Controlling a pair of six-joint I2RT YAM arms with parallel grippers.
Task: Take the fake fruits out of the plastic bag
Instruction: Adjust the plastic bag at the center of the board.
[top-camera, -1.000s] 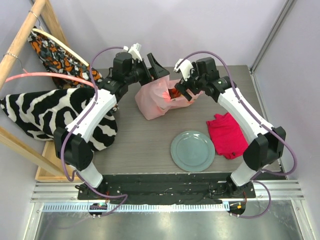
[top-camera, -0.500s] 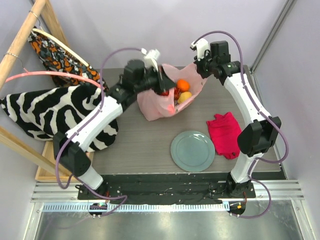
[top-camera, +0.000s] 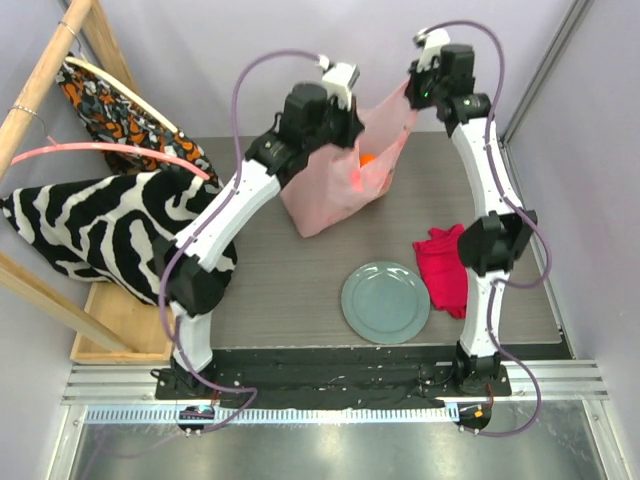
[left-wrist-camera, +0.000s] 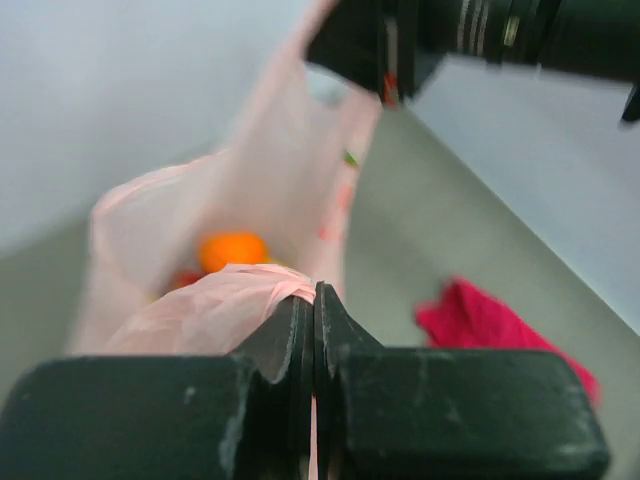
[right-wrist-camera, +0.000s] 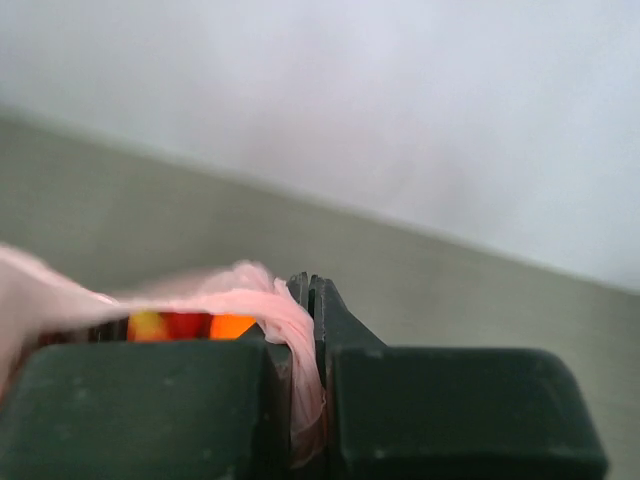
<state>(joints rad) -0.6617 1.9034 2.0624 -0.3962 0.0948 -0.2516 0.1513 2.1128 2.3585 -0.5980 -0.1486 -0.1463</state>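
The left claw (left-wrist-camera: 314, 300) is shut tight on a fold of the plastic bag (top-camera: 335, 195), pinching the pale-pink film. The right claw (right-wrist-camera: 308, 292) is clamped on the bag's opposite rim, with film bunched in its grip. Both arms reach high over the far side of the bench (top-camera: 270, 285), the bag stretched between them, mouth open. The fake fruits (left-wrist-camera: 232, 250) sit inside the bag, an orange one plainest. A grey-green plate (top-camera: 385, 302) and a red cloth (top-camera: 450, 268) lie nearer the bases, apart from the bag.
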